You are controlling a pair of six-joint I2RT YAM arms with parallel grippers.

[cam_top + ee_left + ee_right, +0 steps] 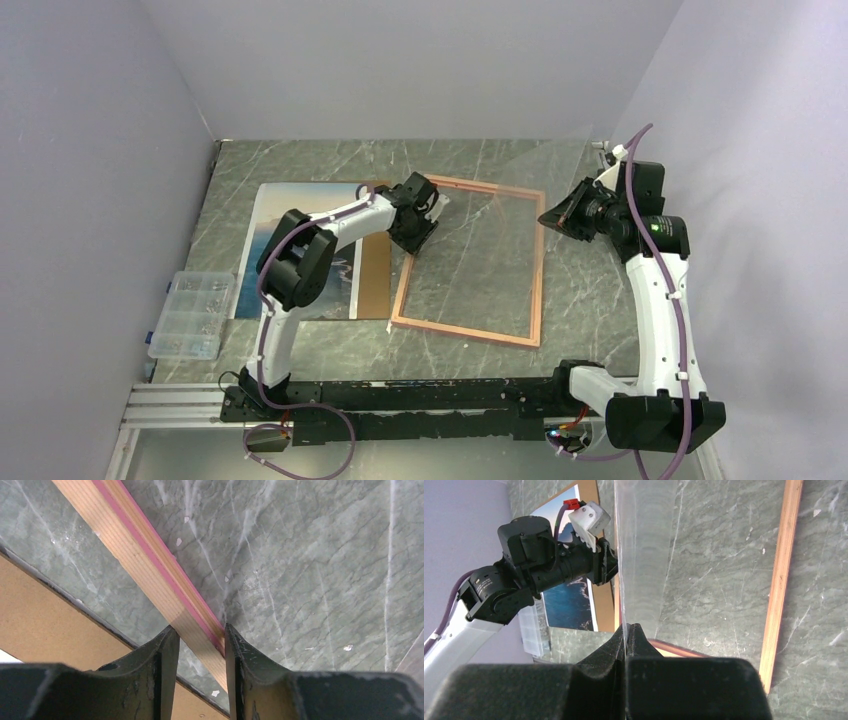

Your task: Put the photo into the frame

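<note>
The frame point(466, 333) lies flat at the middle of the marble table point(600, 310), turned a little clockwise, wood-brown side up with a pink line along the rail. Its 9 o'clock rail runs just beside the brown backing board point(374, 285), with a thin strip of marble between them in the left wrist view. Bare marble lies open at 12 o'clock up to the back wall, and a narrower band at 6 o'clock before the arm bases. At 3 o'clock the right arm fills the strip by the side wall. The left gripper point(412, 242) is clenched across the 9 o'clock rail about midway along, one finger on each side of the wood. The right gripper point(552, 215) pinches the edge of a clear pane point(644, 555), held upright above the frame's 3 o'clock rail. The photo point(300, 198) lies face up on the board at 9 o'clock of the frame, pale sky at the far end, dark mountains and blue sea nearer, partly under the left arm. A clear plastic organiser box point(192, 315) sits at its 8 o'clock by the wall.
</note>
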